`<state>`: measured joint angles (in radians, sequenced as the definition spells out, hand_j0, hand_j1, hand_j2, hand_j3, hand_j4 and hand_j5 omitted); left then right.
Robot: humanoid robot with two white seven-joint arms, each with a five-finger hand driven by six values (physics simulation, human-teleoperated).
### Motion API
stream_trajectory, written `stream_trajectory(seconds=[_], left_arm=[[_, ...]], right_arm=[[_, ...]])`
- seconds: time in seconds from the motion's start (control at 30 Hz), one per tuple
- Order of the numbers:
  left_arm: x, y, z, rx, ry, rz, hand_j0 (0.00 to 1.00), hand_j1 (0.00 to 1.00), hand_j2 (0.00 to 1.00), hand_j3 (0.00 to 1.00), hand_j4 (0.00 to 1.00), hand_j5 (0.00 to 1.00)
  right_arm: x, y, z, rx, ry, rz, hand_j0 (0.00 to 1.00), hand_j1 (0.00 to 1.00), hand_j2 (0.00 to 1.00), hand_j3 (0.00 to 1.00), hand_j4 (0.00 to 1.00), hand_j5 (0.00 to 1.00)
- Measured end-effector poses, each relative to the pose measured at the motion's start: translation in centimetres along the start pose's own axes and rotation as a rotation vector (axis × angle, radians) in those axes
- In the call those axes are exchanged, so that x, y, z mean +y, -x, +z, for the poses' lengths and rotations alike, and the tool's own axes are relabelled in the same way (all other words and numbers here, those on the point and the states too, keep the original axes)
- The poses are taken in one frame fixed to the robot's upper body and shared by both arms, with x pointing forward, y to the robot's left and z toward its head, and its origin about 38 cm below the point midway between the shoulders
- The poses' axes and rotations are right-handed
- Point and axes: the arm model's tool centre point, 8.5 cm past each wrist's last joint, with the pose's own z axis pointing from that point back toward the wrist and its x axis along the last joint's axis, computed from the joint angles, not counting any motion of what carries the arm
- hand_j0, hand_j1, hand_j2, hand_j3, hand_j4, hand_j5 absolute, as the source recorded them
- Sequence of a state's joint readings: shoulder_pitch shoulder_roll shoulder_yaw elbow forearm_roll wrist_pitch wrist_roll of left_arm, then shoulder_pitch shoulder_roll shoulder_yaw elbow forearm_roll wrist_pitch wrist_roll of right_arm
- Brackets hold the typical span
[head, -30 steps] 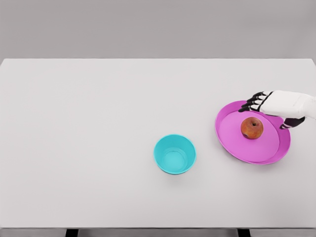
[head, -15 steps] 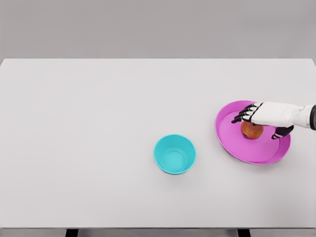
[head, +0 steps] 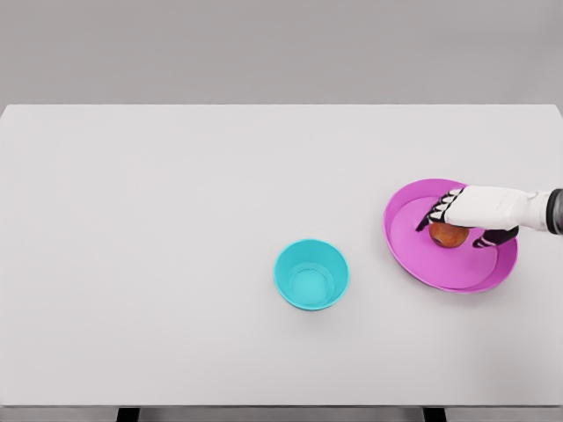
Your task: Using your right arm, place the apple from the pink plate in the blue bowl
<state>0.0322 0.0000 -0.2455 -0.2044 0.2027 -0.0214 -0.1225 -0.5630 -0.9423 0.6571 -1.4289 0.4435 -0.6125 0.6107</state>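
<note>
One right hand (head: 471, 211) in view, reaching in from the right edge, dark fingers (head: 437, 214) curled down over one apple (head: 447, 235), thumb on its near side; firm grip or mere contact: cannot tell. Apple under the palm, resting on one pink plate (head: 413, 251). One blue bowl (head: 311, 274) well apart, left of and nearer than the hand, nothing between on the white worktop (head: 176, 220).

Bright, even, diffuse render light; shadows faint and soft, no glare, slightly soft focus.
</note>
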Motion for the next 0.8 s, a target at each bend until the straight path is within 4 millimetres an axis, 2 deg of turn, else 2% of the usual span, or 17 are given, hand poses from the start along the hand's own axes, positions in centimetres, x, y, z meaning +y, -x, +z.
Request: stream_trajectory(seconds=[0.07,0.13,0.17,0.5,0.8], left_arm=[[0.0,-0.1,0.0,-0.002,0.0,0.0,1.0,1.0,1.0,1.0,1.0,1.0],[0.0,0.0,0.0,0.0,0.0,0.0,1.0,1.0,1.0,1.0,1.0,1.0],[0.0,0.0,0.0,0.0,0.0,0.0,1.0,1.0,1.0,1.0,1.0,1.0],[0.0,0.0,0.0,0.0,0.0,0.0,1.0,1.0,1.0,1.0,1.0,1.0],[0.0,-0.1,0.0,-0.002,0.0,0.0,1.0,1.0,1.0,1.0,1.0,1.0]], right_arm=[[0.0,0.0,0.0,-0.001,-0.001,-0.001,0.5,0.5,0.5,0.5,0.5,0.5],[0.0,0.0,0.0,-0.001,0.0,-0.003,0.42,0.42,0.42,0.42,0.42,0.42],[0.0,0.0,-0.1,-0.001,0.001,-0.005,0.41,0.41,0.41,0.41,0.41,0.41],[-0.9,0.1,0.3,0.004,0.012,0.018,0.42,0.42,0.42,0.42,0.42,0.42],[-3.6,-0.9,1.4,-0.005,0.071,0.086,0.42,0.42,0.42,0.42,0.42,0.42]])
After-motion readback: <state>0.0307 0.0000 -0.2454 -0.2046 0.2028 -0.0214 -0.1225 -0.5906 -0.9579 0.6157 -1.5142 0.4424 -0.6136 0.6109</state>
